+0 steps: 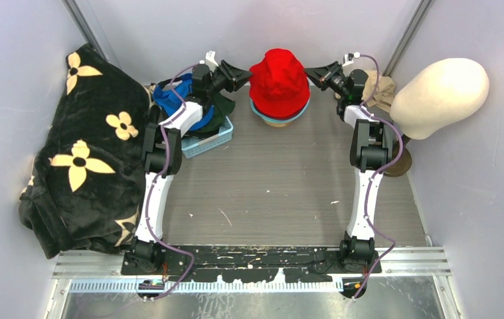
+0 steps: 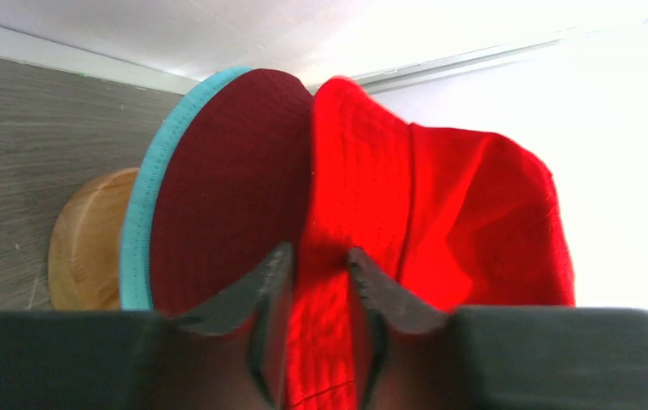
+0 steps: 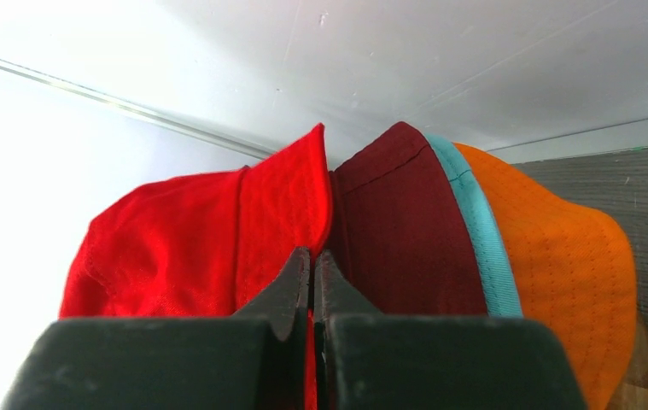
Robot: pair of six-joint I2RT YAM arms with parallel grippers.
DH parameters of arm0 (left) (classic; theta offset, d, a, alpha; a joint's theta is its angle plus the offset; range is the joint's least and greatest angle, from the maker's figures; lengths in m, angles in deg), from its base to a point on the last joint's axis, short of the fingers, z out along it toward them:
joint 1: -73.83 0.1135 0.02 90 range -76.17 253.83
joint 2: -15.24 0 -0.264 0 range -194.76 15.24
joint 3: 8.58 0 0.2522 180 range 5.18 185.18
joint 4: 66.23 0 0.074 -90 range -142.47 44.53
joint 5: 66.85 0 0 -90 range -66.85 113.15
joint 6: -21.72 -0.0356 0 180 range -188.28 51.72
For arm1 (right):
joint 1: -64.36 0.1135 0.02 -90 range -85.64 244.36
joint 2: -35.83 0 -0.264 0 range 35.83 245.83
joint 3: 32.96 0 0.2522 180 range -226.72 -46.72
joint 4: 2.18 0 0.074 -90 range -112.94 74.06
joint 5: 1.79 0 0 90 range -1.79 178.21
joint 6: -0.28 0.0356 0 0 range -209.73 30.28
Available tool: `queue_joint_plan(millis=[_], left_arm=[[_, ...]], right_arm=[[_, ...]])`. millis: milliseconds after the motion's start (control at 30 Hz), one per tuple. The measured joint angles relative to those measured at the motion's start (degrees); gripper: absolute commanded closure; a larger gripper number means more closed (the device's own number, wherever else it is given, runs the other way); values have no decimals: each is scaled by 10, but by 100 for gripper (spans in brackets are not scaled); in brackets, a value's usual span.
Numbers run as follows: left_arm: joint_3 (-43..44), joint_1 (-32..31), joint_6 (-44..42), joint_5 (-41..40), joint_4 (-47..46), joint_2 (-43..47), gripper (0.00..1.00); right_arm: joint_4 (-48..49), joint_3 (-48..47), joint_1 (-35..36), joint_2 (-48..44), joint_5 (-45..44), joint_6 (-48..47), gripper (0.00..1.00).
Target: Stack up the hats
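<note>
The top view is bright and even, with soft light from above. Shadows on the grey wooden table (image 1: pixel 282 179) are faint and soft. The shiny metal strip (image 1: pixel 255 302) along its near edge glints. In both wrist views the pale wall (image 2: pixel 610 111) burns out to plain white glare. The bottom of each is dark and fuzzy. The red fabric bucket hat (image 2: pixel 474 213) looks sharp, glowing brightly.
</note>
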Motion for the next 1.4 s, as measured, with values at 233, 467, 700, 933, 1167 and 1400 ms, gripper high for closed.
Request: queue_joint_plan(millis=[233,467,700,933,1167,1400], left_arm=[[0,0,0,-3,-4,-1,100],[-16,0,-10,-27,2,-1,100],[-17,-5,-26,-46,30,-1,100],[-17,-7,-39,-53,38,-1,100],[-58,-13,-51,-61,27,-1,100],[-94,-16,-53,-68,-10,7,100]], right_arm=[[3,2,-2,1,0,0,99],[-13,18,-10,1,-11,-13,99],[-50,18,-11,1,-23,-42,99],[-55,42,-11,1,-36,-58,99],[-38,80,-13,1,-43,-61,99],[-19,94,-14,-1,-48,-63,99]])
